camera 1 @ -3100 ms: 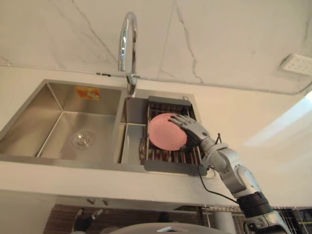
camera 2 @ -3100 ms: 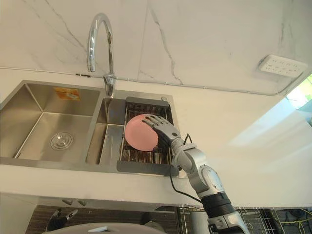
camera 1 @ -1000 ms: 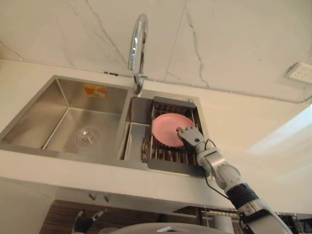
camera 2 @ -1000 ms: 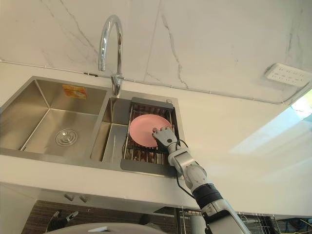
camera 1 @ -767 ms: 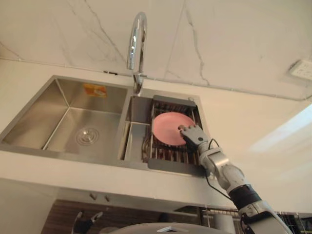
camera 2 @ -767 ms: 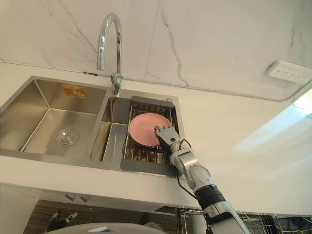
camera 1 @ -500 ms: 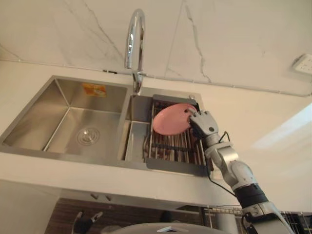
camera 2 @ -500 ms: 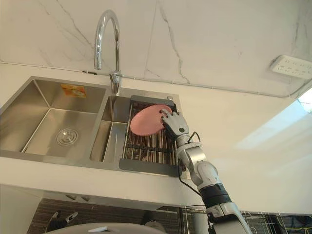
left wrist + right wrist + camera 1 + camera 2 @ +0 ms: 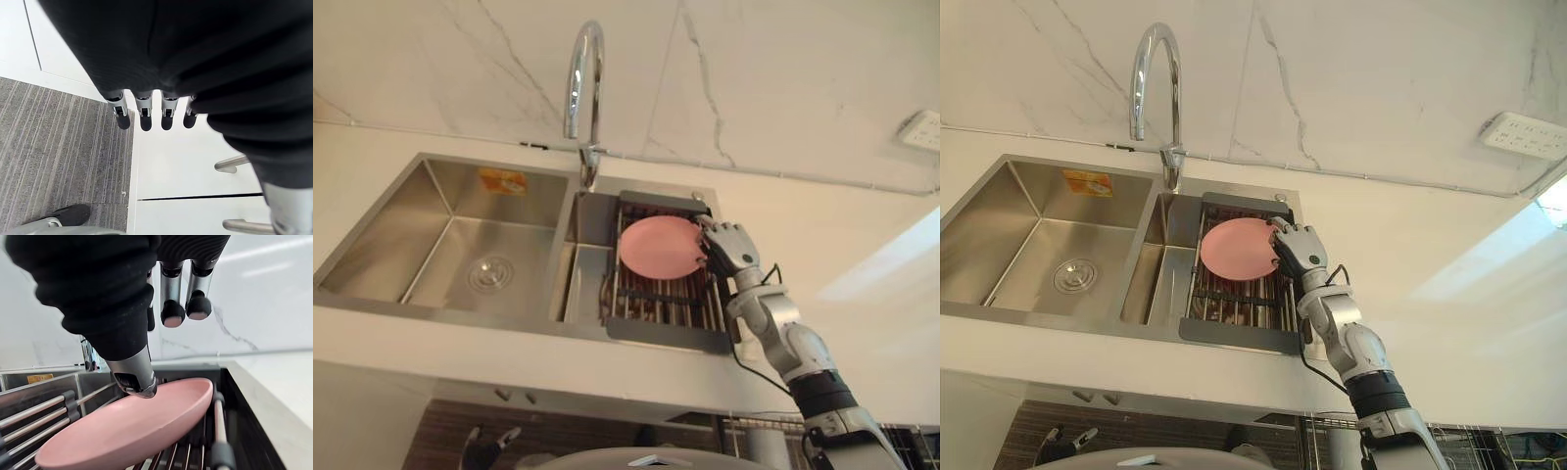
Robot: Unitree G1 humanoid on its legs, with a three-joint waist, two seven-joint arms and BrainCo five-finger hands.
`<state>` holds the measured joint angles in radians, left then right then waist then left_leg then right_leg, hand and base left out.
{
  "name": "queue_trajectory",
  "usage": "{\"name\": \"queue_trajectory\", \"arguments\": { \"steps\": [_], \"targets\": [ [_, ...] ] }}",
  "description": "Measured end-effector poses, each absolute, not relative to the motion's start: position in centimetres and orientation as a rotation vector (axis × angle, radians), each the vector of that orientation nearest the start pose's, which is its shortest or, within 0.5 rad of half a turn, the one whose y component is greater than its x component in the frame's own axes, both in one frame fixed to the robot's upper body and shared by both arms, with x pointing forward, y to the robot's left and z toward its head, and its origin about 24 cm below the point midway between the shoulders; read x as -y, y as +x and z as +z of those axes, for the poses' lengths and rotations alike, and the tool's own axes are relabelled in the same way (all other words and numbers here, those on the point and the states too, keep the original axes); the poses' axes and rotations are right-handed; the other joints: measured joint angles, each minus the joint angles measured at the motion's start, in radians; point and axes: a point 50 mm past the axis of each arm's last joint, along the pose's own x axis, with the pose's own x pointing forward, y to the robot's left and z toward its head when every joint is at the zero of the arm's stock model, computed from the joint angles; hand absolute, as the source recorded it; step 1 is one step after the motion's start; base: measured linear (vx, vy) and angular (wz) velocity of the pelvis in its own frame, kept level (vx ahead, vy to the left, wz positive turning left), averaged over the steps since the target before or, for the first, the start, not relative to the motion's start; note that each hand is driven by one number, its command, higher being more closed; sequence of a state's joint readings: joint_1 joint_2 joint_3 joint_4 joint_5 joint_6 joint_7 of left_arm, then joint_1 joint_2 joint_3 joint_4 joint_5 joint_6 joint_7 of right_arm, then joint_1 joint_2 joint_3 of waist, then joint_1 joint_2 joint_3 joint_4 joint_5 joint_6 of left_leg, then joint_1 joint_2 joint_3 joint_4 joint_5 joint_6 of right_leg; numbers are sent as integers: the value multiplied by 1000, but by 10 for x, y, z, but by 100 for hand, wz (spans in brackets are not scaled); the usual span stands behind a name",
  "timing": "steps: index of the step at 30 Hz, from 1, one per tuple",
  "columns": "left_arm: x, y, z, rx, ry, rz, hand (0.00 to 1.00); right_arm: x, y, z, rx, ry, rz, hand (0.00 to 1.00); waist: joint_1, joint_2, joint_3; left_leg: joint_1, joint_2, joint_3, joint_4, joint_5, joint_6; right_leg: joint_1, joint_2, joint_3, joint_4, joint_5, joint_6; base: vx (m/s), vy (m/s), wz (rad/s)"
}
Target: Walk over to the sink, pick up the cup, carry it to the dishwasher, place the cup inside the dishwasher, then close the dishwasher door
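Right hand [image 9: 1300,250]: thumb [image 9: 138,382] pressed on the upper face of a pink plate [image 9: 127,426]. Its fingers [image 9: 173,313] are loosely bent and clear above the plate, grasping nothing. The plate lies tilted just under the fingers, on the dish rack [image 9: 666,299] in the sink [image 9: 440,206]. The tap [image 9: 582,88] stands beyond the plate.

Left hand [image 9: 145,119]: fingers straight, released, empty. White cabinet fronts [image 9: 186,166] lie past them.

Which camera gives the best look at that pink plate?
The right wrist view: the pink plate sits close, tilted over the rack, the thumb of the right hand touching its rim. Both eye views show it small, a round disc from above. The left wrist view faces the floor.
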<state>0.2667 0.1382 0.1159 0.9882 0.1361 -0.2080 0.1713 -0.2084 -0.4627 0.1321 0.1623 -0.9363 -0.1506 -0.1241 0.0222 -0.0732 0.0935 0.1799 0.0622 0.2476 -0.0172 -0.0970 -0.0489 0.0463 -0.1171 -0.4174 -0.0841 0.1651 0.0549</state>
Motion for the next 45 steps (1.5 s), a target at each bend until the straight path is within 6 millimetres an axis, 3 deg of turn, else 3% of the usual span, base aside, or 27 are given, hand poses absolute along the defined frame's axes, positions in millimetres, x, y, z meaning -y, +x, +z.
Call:
{"name": "queue_trajectory", "arguments": {
  "steps": [4,6,9,11,17,31,37,45],
  "targets": [
    [-231,46,-153,-1030,264,301,0,185,280,93,316,-1299,171,0,-7,0,0,2,0,0,0,0,0,2,0,1,0,0,0,0,0,0],
    [-231,45,-153,-1031,264,304,0,177,266,115,439,-1186,199,0,-10,0,0,9,1,3,0,-1,0,7,2,5,-1,0,0,0,0,-2],
    [-232,41,-153,-1039,264,311,0,170,252,133,564,-1145,228,0,-22,-5,-3,13,1,12,2,-6,-2,8,3,15,-3,0,0,0,0,-8],
    [-232,37,-153,-1044,264,313,0,169,248,134,583,-1143,243,0,-26,-8,-5,13,3,22,7,-14,-2,8,4,22,-4,0,0,-10,4,-15],
    [-233,36,-152,-1025,273,329,0,176,241,126,547,-1151,255,0,-36,-6,-6,12,5,28,15,-24,-3,7,5,25,1,0,0,-5,4,-3],
    [-231,40,-152,-1010,275,316,0,185,244,106,422,-1430,177,0,-28,9,-7,14,11,44,33,-37,-5,6,12,43,1,-3,3,-5,10,-3],
    [-229,42,-152,-1015,276,303,0,187,251,64,257,-1514,263,0,-21,11,-9,8,14,35,32,-39,-6,6,13,32,1,-4,2,-33,4,3],
    [-230,43,-152,-1013,276,303,0,180,264,49,226,-1540,315,0,-3,10,-9,-1,13,20,32,-36,-5,5,11,19,1,-5,2,-6,12,6]
  ]
}}
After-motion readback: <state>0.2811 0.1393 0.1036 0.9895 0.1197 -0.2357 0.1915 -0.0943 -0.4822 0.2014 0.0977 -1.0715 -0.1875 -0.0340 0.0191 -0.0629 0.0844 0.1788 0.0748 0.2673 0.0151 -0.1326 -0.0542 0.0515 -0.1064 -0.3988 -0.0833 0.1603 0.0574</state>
